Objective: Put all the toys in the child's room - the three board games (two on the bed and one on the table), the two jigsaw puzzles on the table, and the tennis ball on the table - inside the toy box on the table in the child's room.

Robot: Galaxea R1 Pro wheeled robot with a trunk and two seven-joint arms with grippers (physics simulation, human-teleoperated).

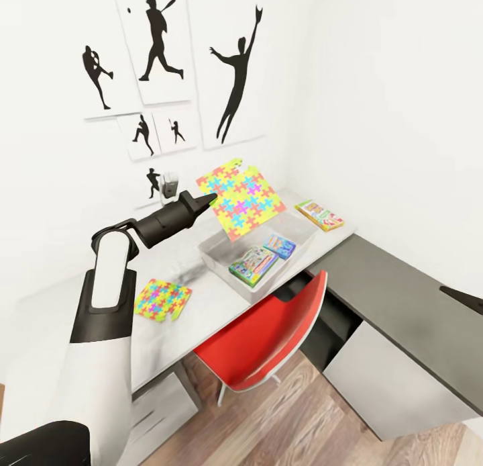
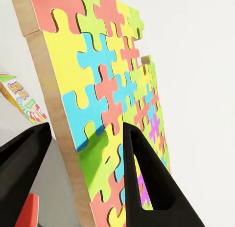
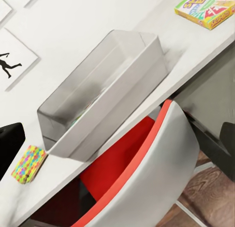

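Gripping a bright multicoloured jigsaw sheet (image 1: 239, 197), the left end effector (image 1: 209, 199) holds it tilted over the light grey toy box (image 1: 221, 264) on the pale tabletop (image 1: 168, 318). Left wrist: black fingers (image 2: 147, 183) clamp its edge. Right wrist: the yellow-green-red game box (image 3: 208, 7) lies beyond the bin; I cannot tell the right end effector's state.

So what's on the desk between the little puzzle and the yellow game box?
The toy box sits between the small jigsaw puzzle and yellow board game, seen in the head view.
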